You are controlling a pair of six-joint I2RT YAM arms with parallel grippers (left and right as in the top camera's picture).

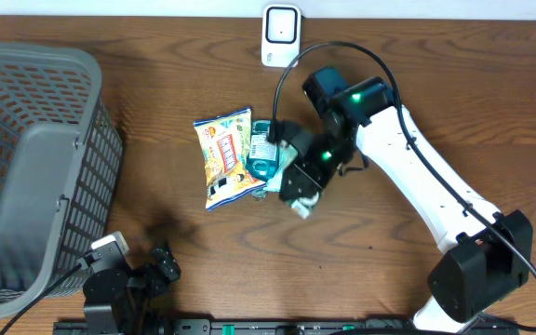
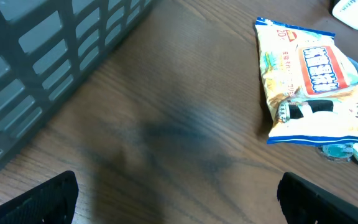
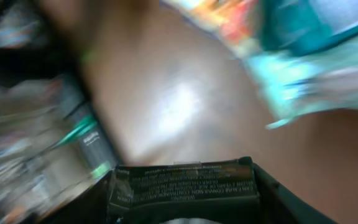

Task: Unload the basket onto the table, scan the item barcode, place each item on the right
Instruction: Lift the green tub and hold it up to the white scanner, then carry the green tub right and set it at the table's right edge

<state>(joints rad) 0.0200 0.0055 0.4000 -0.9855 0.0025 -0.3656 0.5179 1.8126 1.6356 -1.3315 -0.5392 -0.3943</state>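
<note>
Left gripper (image 2: 179, 208) beside the basket (image 1: 26, 140), jaws wide open, empty; snack bag (image 1: 223, 158) shows white characters on blue, which I cannot read. Right gripper (image 1: 298, 191), mid-tabletop, jaws clamped on a dark packet (image 3: 185, 186), its white small print blurred. Risk: barcode stays turned away from the white scanner (image 1: 280, 35) at the far edge, or the packet slips.

Snack bag (image 1: 223, 158) lies right of basket (image 1: 99, 163), beside pouch (image 1: 261, 160).
</note>
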